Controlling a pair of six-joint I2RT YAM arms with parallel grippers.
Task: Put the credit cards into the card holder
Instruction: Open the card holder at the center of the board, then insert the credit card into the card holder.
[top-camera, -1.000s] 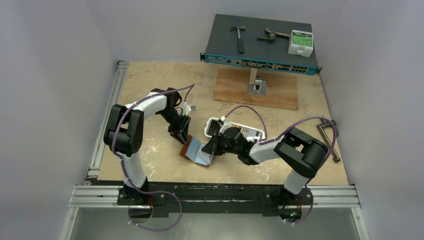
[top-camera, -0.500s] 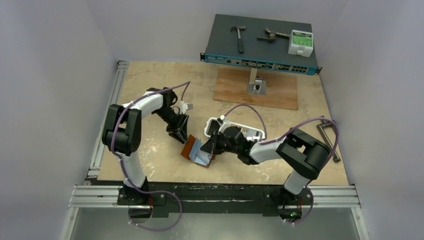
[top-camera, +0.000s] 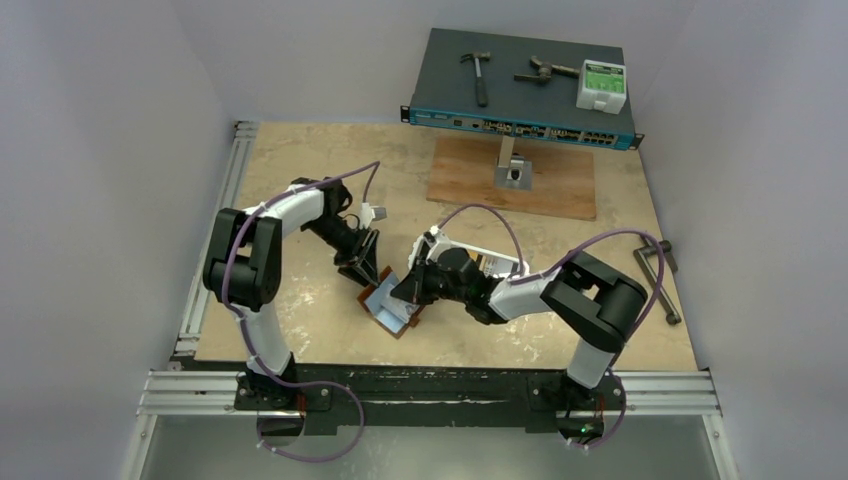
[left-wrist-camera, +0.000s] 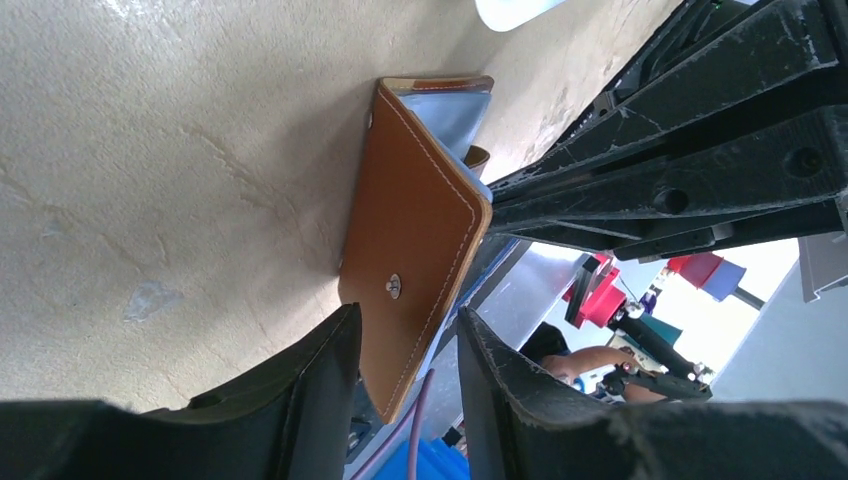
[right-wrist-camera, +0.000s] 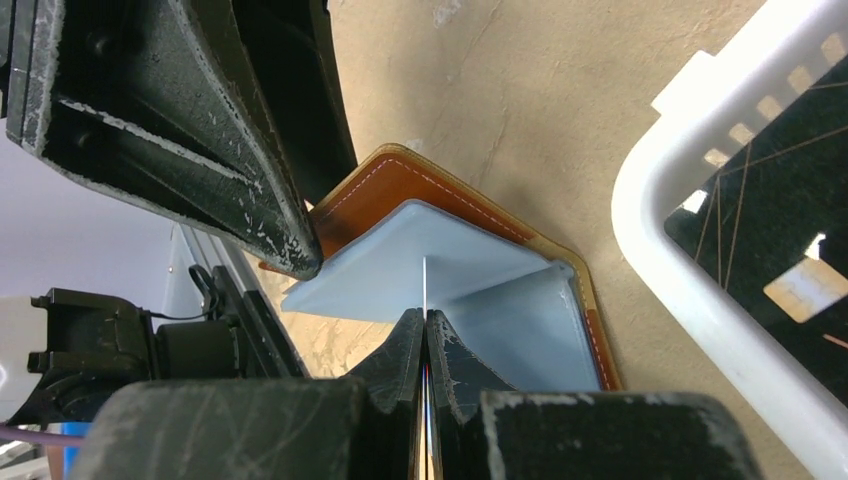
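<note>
The right end effector (right-wrist-camera: 425, 320) has its two fingers pressed together on a thin credit card (right-wrist-camera: 425, 285). The card shows edge-on as a pale line sticking straight out ahead of the fingertips. Just ahead of that edge the card holder (right-wrist-camera: 395, 180) lies open on the tabletop (right-wrist-camera: 520, 90), brown leather outside and pale blue lining inside. The card's far end stands over the fold of the lining; whether it touches cannot be told. To the right of these fingers sits a white tray (right-wrist-camera: 665, 245) with a black card (right-wrist-camera: 760, 190) lying in it, apart from the card holder.

The left end effector (left-wrist-camera: 407, 322) stands partly open, a finger on either side of the card holder's raised brown flap, which bears a small metal snap (left-wrist-camera: 394, 286). The flap tilts up from the tabletop between the fingers, and no firm clamp on it shows.

From above, the two end effectors face each other across the card holder. Well beyond them lie a wooden board (top-camera: 512, 180) and a dark network switch (top-camera: 520, 95) with a hammer (top-camera: 480, 75) on top.
</note>
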